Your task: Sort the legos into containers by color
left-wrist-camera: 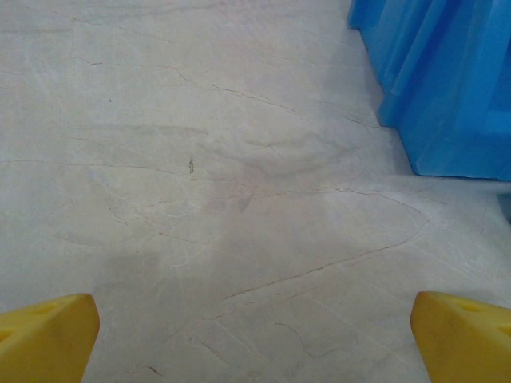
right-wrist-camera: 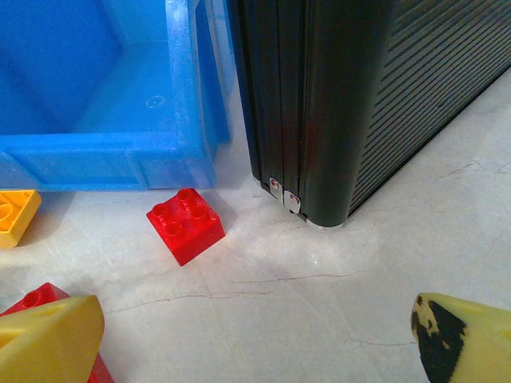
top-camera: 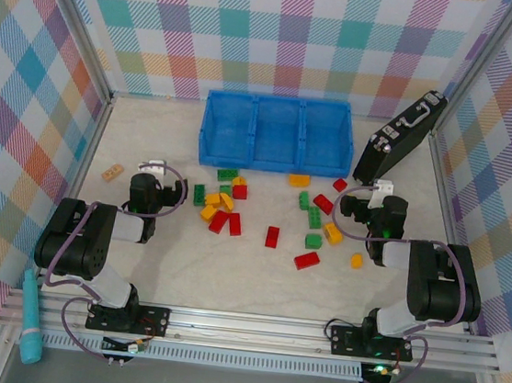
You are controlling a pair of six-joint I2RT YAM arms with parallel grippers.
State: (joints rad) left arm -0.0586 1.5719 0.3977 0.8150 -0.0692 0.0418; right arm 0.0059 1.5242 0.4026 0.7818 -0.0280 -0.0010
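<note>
Here the blue tray (top-camera: 273, 161) (three compartments in a row) lies lengthwise left to right at the far side of the table (top-camera: 227, 281). The legos (top-camera: 272, 237) lie scattered just before it. Left jaws stand apart over bare table. Right jaws stand apart near a red brick (right-wrist-camera: 185, 225) beside the black case (right-wrist-camera: 335, 104).

- The left arm (top-camera: 93, 240) is folded low; the left gripper (left-wrist-camera: 255, 339) reaches forward with its yellow fingers (left-wrist-camera: 46, 335) spread wide.
- The right arm (top-camera: 423, 286) is folded the same way; the right gripper (right-wrist-camera: 259, 343) is also spread wide.
</note>
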